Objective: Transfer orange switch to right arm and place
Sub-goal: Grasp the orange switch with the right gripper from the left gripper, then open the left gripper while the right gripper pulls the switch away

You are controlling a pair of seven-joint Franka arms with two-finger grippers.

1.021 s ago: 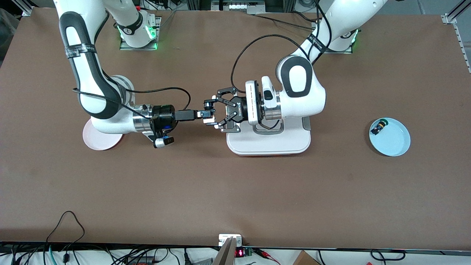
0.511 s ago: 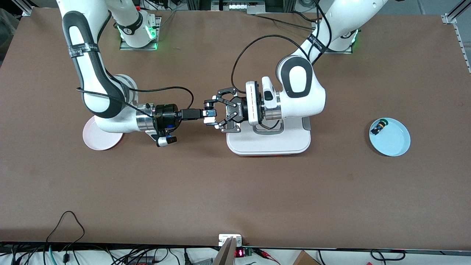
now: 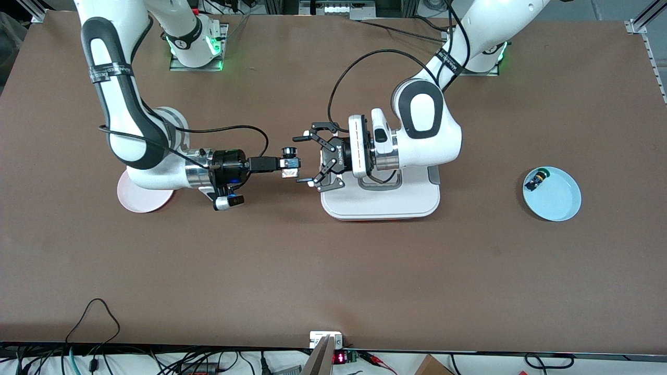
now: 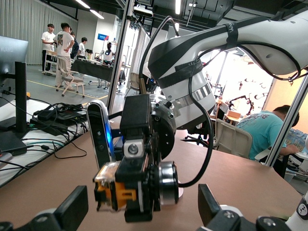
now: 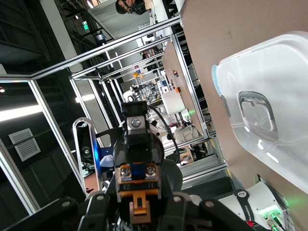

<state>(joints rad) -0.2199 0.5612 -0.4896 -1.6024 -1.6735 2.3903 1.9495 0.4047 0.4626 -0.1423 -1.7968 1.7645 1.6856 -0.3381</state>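
The orange switch is held tight by the right gripper over the table.
The left gripper, at 3 o'clock of the switch, has been opened wide and pulled back a little since before.

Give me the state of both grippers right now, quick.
Left gripper: open, holding nothing, over the table beside the white tray.
Right gripper: shut on the orange switch, over the table.
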